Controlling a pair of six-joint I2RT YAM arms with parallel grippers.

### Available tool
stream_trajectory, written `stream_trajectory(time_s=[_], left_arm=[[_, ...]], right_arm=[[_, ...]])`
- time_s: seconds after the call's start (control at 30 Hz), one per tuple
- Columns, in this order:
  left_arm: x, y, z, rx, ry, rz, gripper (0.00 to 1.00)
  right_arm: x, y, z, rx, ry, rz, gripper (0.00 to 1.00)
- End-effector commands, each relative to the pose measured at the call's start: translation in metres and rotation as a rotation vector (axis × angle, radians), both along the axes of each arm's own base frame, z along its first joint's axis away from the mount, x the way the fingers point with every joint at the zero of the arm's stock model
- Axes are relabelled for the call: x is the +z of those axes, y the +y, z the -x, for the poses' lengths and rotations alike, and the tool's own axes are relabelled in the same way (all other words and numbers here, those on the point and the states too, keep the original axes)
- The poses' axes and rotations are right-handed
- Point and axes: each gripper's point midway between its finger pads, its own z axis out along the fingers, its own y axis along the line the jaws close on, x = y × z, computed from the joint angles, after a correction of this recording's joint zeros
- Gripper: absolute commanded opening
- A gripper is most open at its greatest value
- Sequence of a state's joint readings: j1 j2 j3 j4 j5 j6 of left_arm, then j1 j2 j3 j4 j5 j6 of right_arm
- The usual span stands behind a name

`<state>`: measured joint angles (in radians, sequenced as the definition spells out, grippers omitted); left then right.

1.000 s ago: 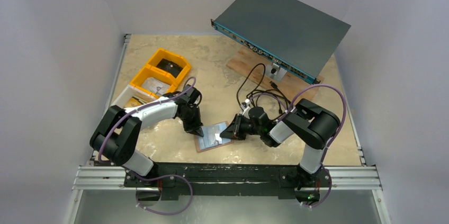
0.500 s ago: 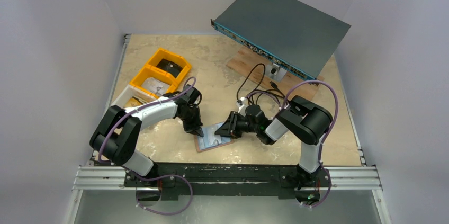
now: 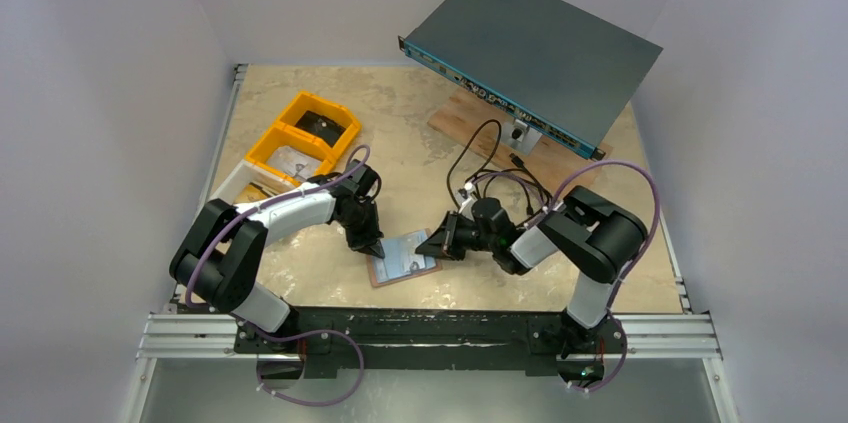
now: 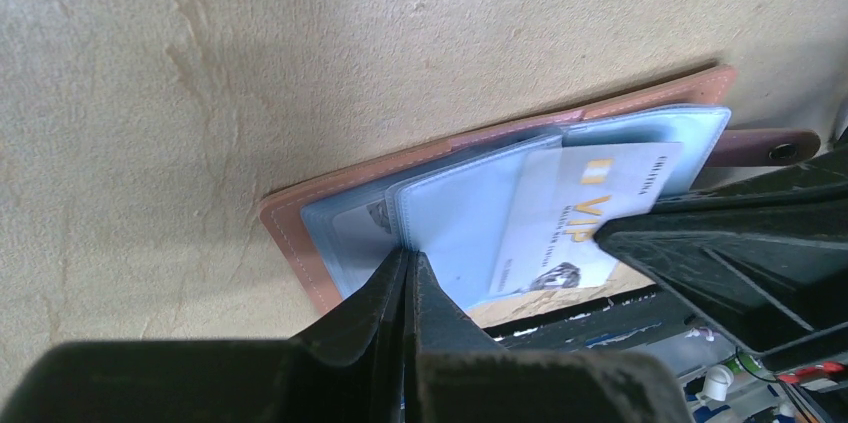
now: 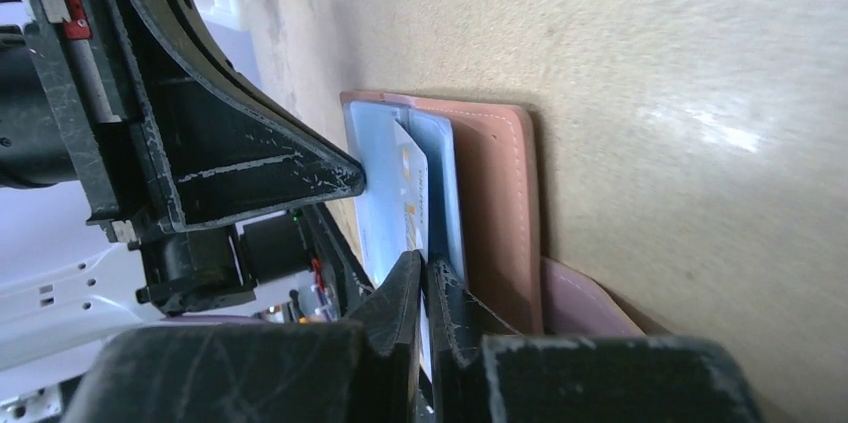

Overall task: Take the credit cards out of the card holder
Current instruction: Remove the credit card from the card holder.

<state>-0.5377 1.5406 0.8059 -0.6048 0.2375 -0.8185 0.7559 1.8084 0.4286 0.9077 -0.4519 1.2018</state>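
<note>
Inside card holder point(image 4: 292, 235), credit card point(image 4: 585, 205) half hidden

Reach low and inward, tips near each other; left gripper point(image 3: 374, 248) pinched closed, right gripper point(image 3: 428, 248) seemingly closed too.

The left arm point(image 3: 290, 211) and the right arm point(image 3: 600, 233) are built of black joint housings and white link sections. A purple cable point(image 3: 640, 193) is looped along each. Black, wedge-shaped fingers point(image 5: 400, 303) are marked by pale scratches.
</note>
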Motion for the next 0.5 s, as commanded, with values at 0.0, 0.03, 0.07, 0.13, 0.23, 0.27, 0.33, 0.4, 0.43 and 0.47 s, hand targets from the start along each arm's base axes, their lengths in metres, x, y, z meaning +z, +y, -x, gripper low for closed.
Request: stream_trajectory(time_s=[0.0,0.03,0.07,0.13,0.23,0.27,0.33,0.4,0.43,0.47], left_arm=[[-0.025,0.034,0.002,-0.002,-0.011,-0.179,0.0],[-0.025,0.034,0.003,-0.003,-0.011,-0.179,0.0],[-0.025,0.034,0.002,-0.003,-0.012,-0.176,0.0],[-0.023,0.033,0.001,-0.004,-0.018,-0.169,0.0],[-0.018,0.031,-0.001,-0.006,-0.031,-0.162,0.0],[-0.016,0.031,-0.002,-0.007,-0.036,-0.158,0.0],[-0.011,0.028,-0.004,-0.01,-0.049,-0.147,0.0],[-0.004,0.024,-0.008,-0.012,-0.068,-0.133,0.0],[0.001,0.022,-0.01,-0.012,-0.079,-0.122,0.0],[0.006,0.02,-0.012,-0.014,-0.09,-0.111,0.0]], right_arm=[[-0.007,-0.023,-0.008,-0.06,-0.033,0.098,0.0],[-0.005,-0.025,-0.008,-0.064,-0.041,0.107,0.0],[-0.004,-0.027,-0.01,-0.071,-0.048,0.117,0.0],[0.0,-0.031,-0.011,-0.081,-0.063,0.132,0.0],[0.01,-0.033,-0.015,-0.094,-0.093,0.145,0.0],[0.014,-0.033,-0.016,-0.093,-0.103,0.146,0.0],[0.02,-0.033,-0.017,-0.09,-0.117,0.148,0.0],[0.03,-0.03,-0.019,-0.082,-0.137,0.135,0.0],[0.033,-0.029,-0.02,-0.076,-0.143,0.129,0.0],[0.038,-0.027,-0.021,-0.072,-0.15,0.122,0.0]])
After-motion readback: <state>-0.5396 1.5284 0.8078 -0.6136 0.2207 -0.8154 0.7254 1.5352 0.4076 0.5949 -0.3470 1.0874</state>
